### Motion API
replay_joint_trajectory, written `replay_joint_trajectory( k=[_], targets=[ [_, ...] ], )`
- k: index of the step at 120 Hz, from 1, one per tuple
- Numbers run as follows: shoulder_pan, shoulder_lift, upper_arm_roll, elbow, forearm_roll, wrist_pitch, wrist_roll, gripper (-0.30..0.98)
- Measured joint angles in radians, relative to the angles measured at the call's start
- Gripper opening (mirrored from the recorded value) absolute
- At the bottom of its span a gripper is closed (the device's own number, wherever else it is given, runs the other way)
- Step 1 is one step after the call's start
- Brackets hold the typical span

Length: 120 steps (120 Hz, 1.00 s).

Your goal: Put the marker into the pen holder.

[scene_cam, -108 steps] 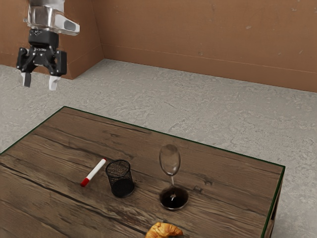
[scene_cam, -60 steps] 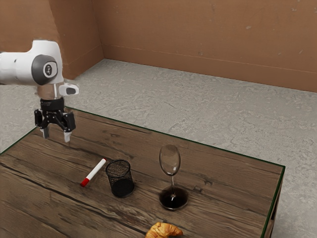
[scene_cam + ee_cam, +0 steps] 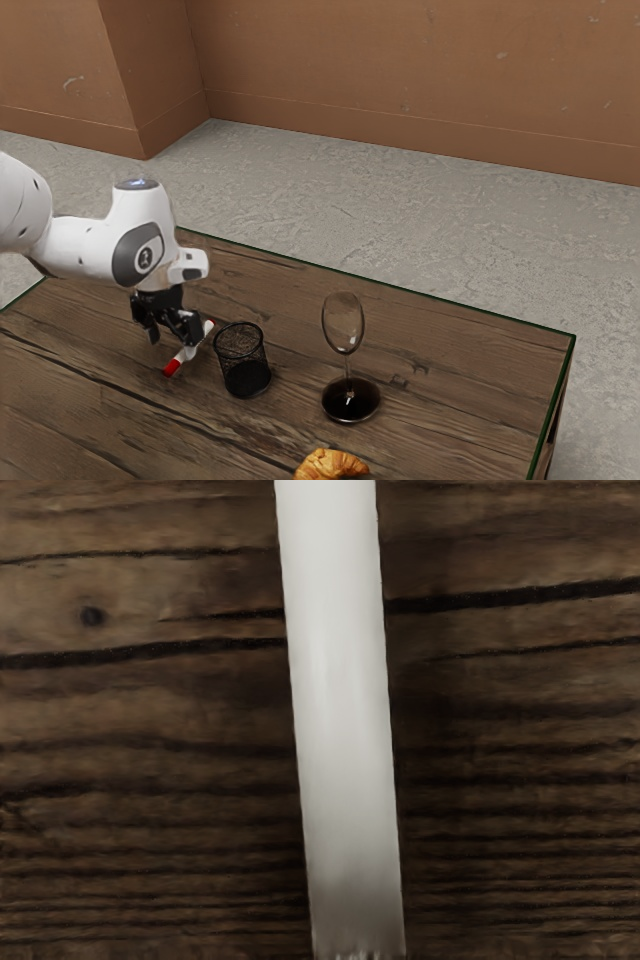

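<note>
Marker [image 3: 177, 362]: lying beside the pen holder [image 3: 243, 362], lower left of the exterior view. Gripper [image 3: 173, 347]: fingers standing apart over it, gripping nothing. Hazard: we are risking a roll against the holder, one finger perhaps touching first.

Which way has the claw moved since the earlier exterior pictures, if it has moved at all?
Yes: judged against the pen holder, the claw has come lower and toward the exterior view's right, nearer the holder, down at the marker.

Marker [image 3: 342, 710] seemingly flat beside holder [image 3: 246, 376]
</note>
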Motion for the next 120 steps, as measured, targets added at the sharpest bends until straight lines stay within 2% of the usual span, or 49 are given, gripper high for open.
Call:
replay_joint_trajectory(
  k=[22, 55, 88, 102, 120],
  targets=[
    [-0.015, -0.003, 0.001, -0.042, -0.010, 0.044, 0.016, 0.63],
    [-0.022, -0.004, 0.001, -0.053, -0.011, 0.069, 0.035, 0.24],
    [-0.022, -0.005, 0.001, -0.055, -0.006, 0.078, 0.043, -0.01],
    [-0.017, -0.060, 0.003, -0.047, 0.022, 0.078, 0.038, -0.06],
    [-0.008, -0.166, 0.006, 0.013, 0.107, 0.038, 0.025, -0.09]
  ],
)
